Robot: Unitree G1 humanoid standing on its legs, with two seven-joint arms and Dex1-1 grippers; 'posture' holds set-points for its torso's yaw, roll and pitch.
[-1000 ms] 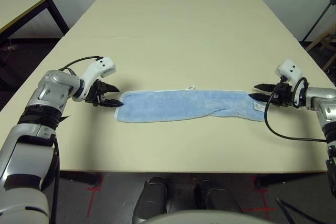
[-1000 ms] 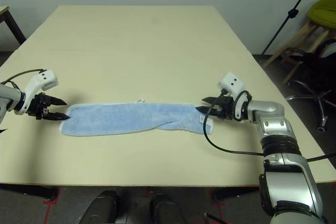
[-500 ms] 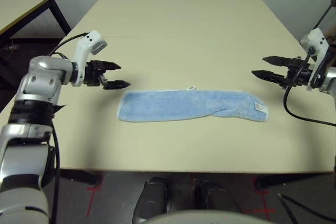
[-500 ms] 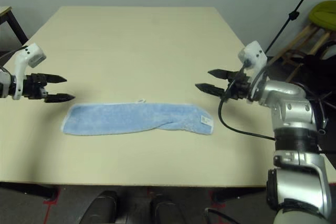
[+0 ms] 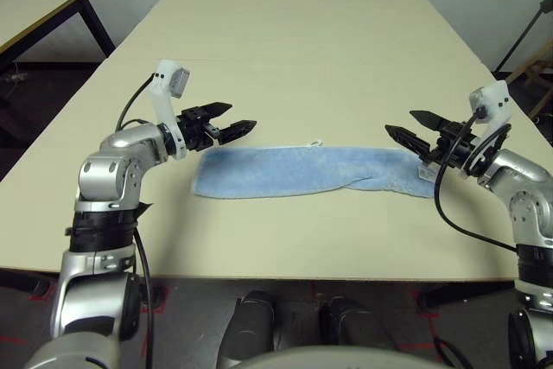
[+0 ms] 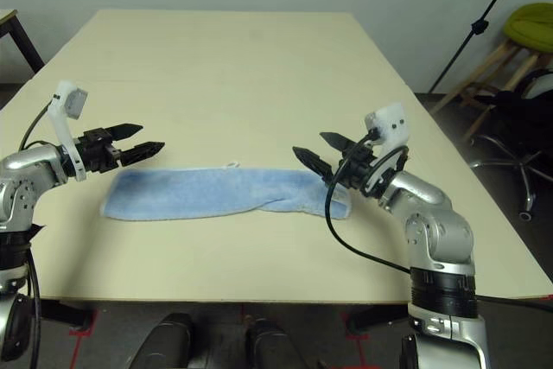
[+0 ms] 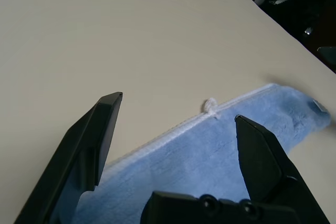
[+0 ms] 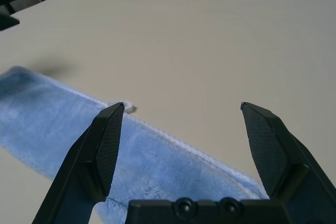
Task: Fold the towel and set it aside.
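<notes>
While the towel (image 5: 307,170) is lying as a long folded strip on the tabletop (image 5: 294,49), the left claw (image 5: 226,126) is hovering wide open and empty just above its left end, and the right claw (image 5: 413,128) is hovering just as open and empty above the opposite end. Both are pointing inward toward the white loop (image 7: 210,105). A shallow pinch risks catching only the top layer, so the fold could be slipping apart.

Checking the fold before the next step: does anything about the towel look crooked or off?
Mostly tidy: the towel lies as a long folded strip on the table. Near the right hand the layers overlap askew. Both hands are open above its ends.
</notes>
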